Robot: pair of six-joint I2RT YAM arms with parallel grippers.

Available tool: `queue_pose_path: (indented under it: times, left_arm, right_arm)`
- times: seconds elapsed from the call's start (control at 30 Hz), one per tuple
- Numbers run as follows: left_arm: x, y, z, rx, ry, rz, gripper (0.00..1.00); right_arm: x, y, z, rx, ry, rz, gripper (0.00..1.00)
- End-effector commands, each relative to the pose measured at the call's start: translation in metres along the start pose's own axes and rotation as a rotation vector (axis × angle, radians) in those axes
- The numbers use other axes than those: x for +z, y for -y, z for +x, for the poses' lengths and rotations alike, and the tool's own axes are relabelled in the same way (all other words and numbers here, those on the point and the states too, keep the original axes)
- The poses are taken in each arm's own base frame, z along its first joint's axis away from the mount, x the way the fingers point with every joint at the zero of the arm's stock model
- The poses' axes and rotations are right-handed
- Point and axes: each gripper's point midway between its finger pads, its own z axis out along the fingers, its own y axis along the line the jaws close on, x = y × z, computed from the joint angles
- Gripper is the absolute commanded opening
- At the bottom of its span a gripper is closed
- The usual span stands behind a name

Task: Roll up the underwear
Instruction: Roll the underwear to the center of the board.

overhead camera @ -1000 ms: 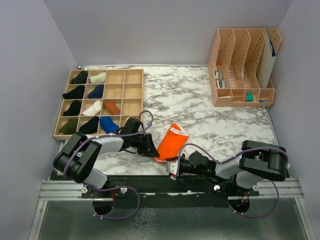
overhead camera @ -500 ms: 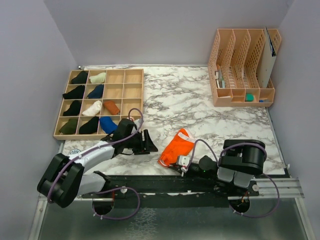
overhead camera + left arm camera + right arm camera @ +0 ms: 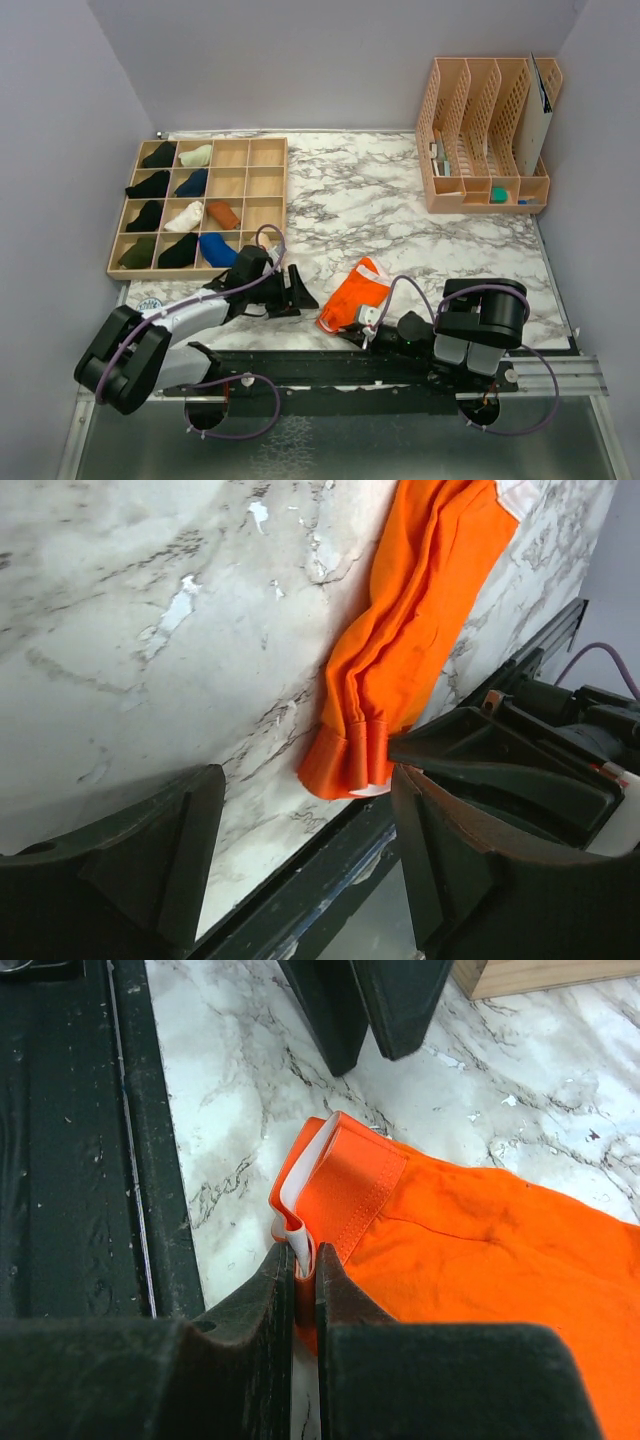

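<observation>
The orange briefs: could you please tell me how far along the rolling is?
Done: the rust-brown briefs sit bundled in the tray, and the orange briefs lie folded into a long strip. In hand: the right gripper pinches the strip's near end; the left gripper stands open beside it, touching nothing. Left: rolling the strip up, which has not visibly begun.

No readable text, labels, numbers anywhere; white waistband of orange underwear: no legible lettering.
</observation>
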Motion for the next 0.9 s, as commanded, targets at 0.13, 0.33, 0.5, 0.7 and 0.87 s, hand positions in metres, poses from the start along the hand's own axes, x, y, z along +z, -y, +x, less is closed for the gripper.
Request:
queue_pose_path:
  times: [0.13,0.33,0.5,0.7,0.87]
  left_arm:
    - [0.03,0.011,0.016,0.029,-0.14,-0.011,0.74]
    - [0.032,-0.002,0.036,0.065,-0.264,-0.047,0.73]
    - [0.033,-0.017,0.043,0.062,-0.302,-0.111,0.69]
    - [0.034,-0.026,0.051,0.067,-0.34,-0.147,0.63]
    - [0.038,-0.024,0.056,0.073,-0.365,-0.144,0.59]
  right_arm:
    - [-0.013,0.008,-0.01,-0.039,0.06,0.037,0.0]
    - [-0.012,0.008,-0.005,-0.062,0.029,0.032,0.0]
    - [-0.012,0.009,-0.005,-0.084,0.019,0.032,0.0]
    - [-0.011,0.01,-0.002,-0.113,-0.007,0.028,0.0]
    - [-0.01,0.003,0.006,-0.132,-0.041,-0.018,0.01]
